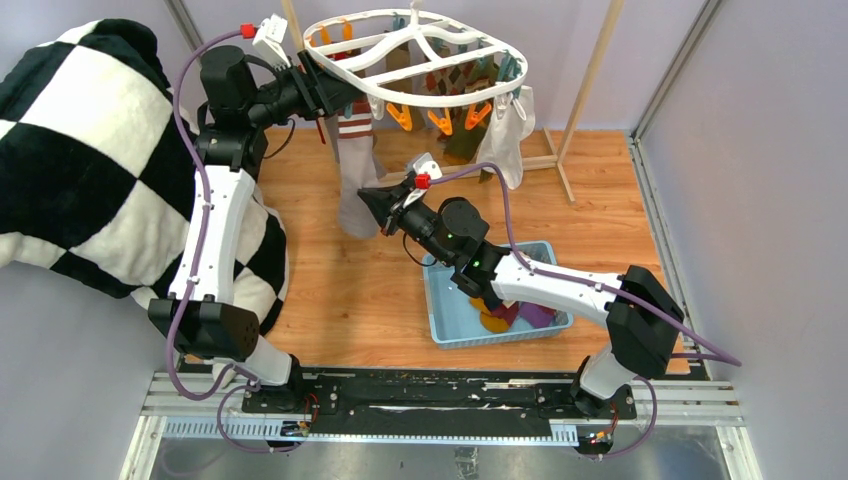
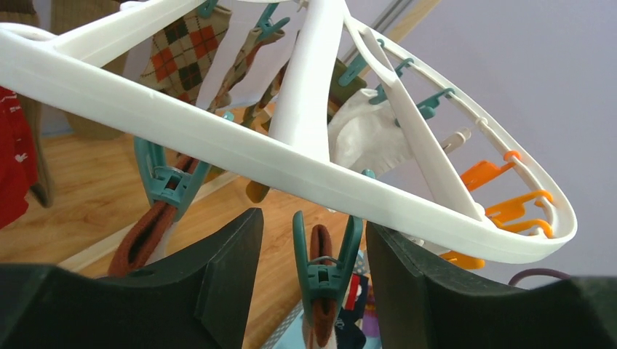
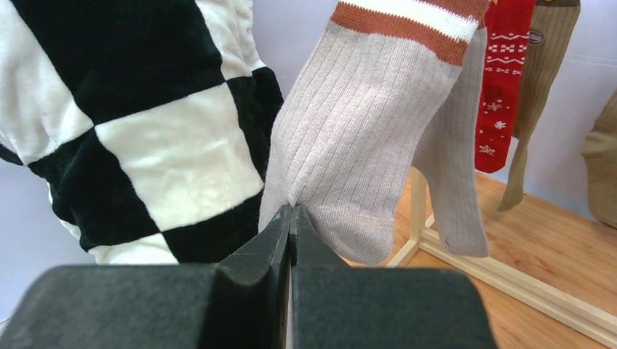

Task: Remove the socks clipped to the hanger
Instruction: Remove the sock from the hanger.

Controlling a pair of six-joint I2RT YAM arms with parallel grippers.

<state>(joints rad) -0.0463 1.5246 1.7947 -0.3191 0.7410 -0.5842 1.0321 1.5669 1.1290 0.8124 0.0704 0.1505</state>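
**Inspector:** Where is the item under removal?
**Assessor:** The grey sock [image 3: 364, 145], brown-banded at the cuff, hangs from a teal clip [image 2: 324, 273] on the near rim of the hanger [image 2: 218, 142]. Other socks [image 2: 182, 51], argyle, white and red among them, hang further round that rim.
**Inspector:** Grippers?
**Assessor:** The left gripper [image 2: 313, 222] sits just under the hanger rim. Its jaws are part-way apart, one finger on either side of that clip, neither visibly pressing it. The right gripper [image 3: 291, 214], below the hanger, is closed tight on the sock's side edge.
**Inspector:** Recommendation for this step?
**Assessor:** In my judgement, squeeze the clip's upper handles squarely. Draw the sock downward only once the clip's mouth parts, because a premature pull would tilt the hanger and stretch the cuff.
**Inspector:** Containers?
**Assessor:** One blue bin [image 1: 433, 305] stands below the hanger, toward the arm bases. It holds loose socks [image 1: 515, 315] in orange, purple and dark colours.
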